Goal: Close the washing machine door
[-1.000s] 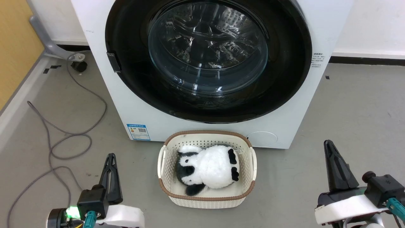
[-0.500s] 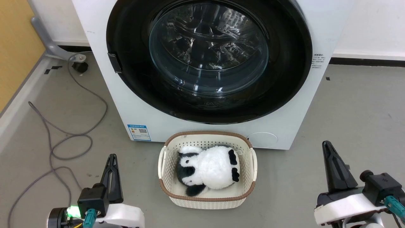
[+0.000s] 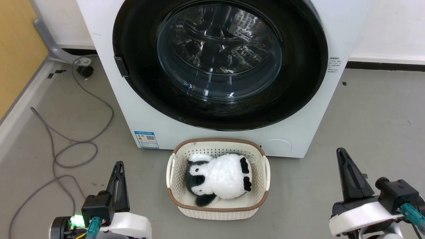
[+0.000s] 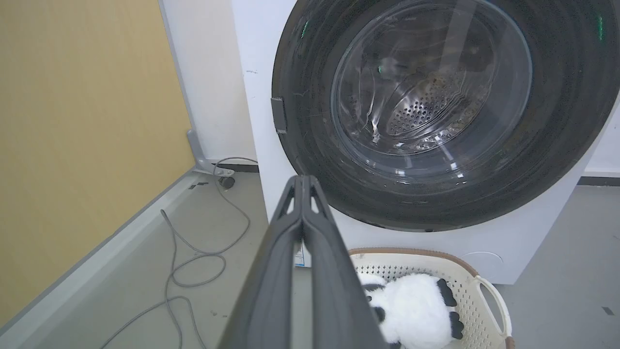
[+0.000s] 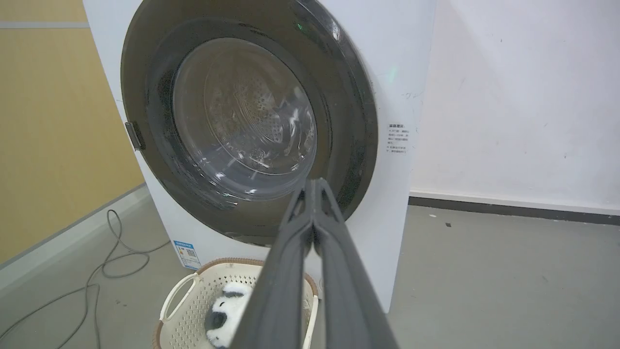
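**Door flat against the machine, both grippers low**

A grey cable (image 3: 113, 115) loops on the floor left of the left gripper (image 3: 119, 164), whose fingers are pressed together and empty. Just to its right sits a cream basket (image 3: 217, 141) (a plush panda (image 3: 222, 177) lies inside). Beyond the basket, ahead of both grippers, the washing machine door (image 3: 220, 59) lies flush against the washing machine (image 3: 113, 109). Right of the basket is the right gripper (image 3: 339, 151) — fingers likewise together, holding nothing.

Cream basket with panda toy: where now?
Head view, bottom centre: the cream plastic basket sits on the grey floor, before the white washing machine, below its glossy black door.
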You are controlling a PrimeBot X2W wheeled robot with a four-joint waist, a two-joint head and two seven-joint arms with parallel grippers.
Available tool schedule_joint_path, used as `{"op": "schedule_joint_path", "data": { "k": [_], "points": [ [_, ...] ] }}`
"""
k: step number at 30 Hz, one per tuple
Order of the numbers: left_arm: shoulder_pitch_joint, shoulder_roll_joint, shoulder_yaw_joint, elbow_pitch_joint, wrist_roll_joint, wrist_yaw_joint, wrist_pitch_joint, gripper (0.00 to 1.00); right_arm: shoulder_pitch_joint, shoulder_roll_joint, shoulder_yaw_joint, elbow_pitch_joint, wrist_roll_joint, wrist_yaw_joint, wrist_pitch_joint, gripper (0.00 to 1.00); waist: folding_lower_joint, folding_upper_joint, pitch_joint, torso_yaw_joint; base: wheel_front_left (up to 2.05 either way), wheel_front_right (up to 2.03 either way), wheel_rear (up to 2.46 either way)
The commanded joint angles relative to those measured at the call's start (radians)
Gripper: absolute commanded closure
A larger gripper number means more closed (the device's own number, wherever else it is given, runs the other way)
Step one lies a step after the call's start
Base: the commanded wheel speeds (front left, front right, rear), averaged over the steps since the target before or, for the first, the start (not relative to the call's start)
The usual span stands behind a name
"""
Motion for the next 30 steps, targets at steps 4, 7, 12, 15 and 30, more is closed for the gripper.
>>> {"op": "schedule_joint_path", "data": {
  "k": [4, 7, 12, 15, 30],
  "points": [
    [0.0, 0.001, 0.003, -0.008, 0.005, -0.011, 0.011, 1.0, 0.013, 0.002, 0.003, -0.009, -0.008, 0.0, 0.011, 1.0, 0.0, 0.0, -0.001, 0.001, 0.0, 0.0, 0.0],
    [0.0, 0.0, 0.004, -0.01, 0.006, -0.015, 0.017, 1.0, 0.014, 0.002, 0.004, -0.011, -0.011, 0.0, 0.017, 1.0, 0.0, 0.0, -0.002, 0.001, 0.0, 0.0, 0.0],
    [0.0, 0.0, 0.005, -0.013, 0.007, -0.021, 0.027, 1.0, 0.015, 0.002, 0.004, -0.014, -0.017, 0.0, 0.028, 1.0, 0.0, 0.0, -0.003, 0.002, 0.0, 0.0, 0.0],
    [-0.001, 0.0, 0.005, -0.014, 0.007, -0.025, 0.033, 1.0, 0.016, 0.002, 0.005, -0.016, -0.02, 0.0, 0.034, 1.0, 0.0, 0.0, -0.004, 0.002, 0.0, 0.0, 0.0],
    [-0.001, 0.0, 0.009, -0.023, 0.01, -0.043, 0.064, 1.0, 0.022, 0.003, 0.008, -0.025, -0.036, 0.0, 0.064, 1.0, 0.0, 0.0, -0.008, 0.005, 0.0, 0.0, 0.0]
  ]
}}
